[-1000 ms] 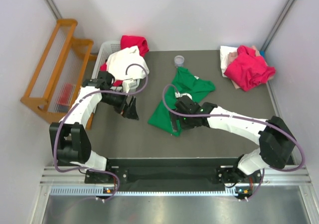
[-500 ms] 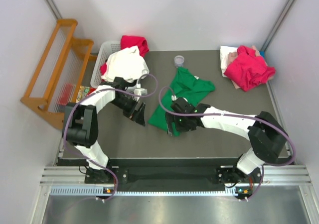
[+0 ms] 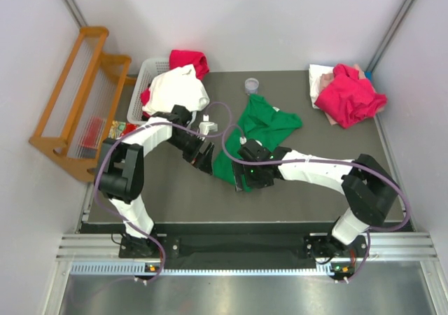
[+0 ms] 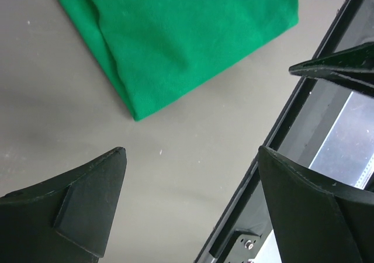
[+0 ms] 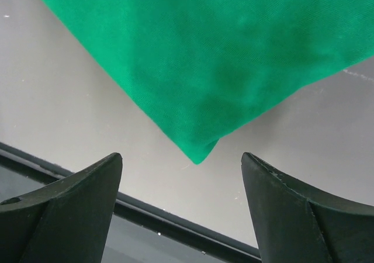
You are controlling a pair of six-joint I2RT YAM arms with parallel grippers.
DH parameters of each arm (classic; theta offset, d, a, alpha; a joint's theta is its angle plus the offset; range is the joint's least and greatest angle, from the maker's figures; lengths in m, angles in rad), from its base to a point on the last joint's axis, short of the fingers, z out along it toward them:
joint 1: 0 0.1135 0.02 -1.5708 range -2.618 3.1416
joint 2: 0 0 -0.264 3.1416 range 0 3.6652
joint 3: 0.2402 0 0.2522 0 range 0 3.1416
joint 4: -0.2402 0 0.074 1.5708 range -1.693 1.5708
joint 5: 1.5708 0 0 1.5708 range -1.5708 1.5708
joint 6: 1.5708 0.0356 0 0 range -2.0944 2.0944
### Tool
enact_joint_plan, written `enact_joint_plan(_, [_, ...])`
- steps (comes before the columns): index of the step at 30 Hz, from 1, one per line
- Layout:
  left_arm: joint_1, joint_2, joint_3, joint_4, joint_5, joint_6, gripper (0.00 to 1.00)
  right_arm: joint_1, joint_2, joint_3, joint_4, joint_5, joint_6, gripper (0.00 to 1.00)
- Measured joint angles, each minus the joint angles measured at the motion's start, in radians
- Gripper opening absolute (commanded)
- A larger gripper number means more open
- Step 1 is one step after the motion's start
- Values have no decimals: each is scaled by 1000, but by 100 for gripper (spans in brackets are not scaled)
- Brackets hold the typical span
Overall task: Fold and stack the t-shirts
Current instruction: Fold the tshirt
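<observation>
A bright green t-shirt lies crumpled on the dark mat in the middle. My left gripper is open at its lower left corner; the left wrist view shows that corner just beyond the spread fingers. My right gripper is open over the shirt's near corner, whose tip lies between the fingers. A white t-shirt and a magenta-red one sit heaped on the basket. Another magenta-red t-shirt lies on pale folded ones at the back right.
A white plastic basket stands at the back left, beside a wooden rack on the table. A small clear cup stands behind the green shirt. The table's black front rail runs close below both grippers.
My left gripper has swung right from near the basket to the green shirt's lower left corner. My right gripper has shifted slightly left and nearer along the shirt's near edge.
</observation>
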Motion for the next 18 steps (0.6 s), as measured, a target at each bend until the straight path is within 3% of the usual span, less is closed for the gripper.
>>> enact_joint_plan(7, [-7, 58, 0, 55, -3, -23, 99, 0, 18, -21, 9, -2, 10, 75])
enact_joint_plan(18, [-13, 68, -60, 215, 4, -107, 98, -6, 18, -22, 15, -4, 8, 74])
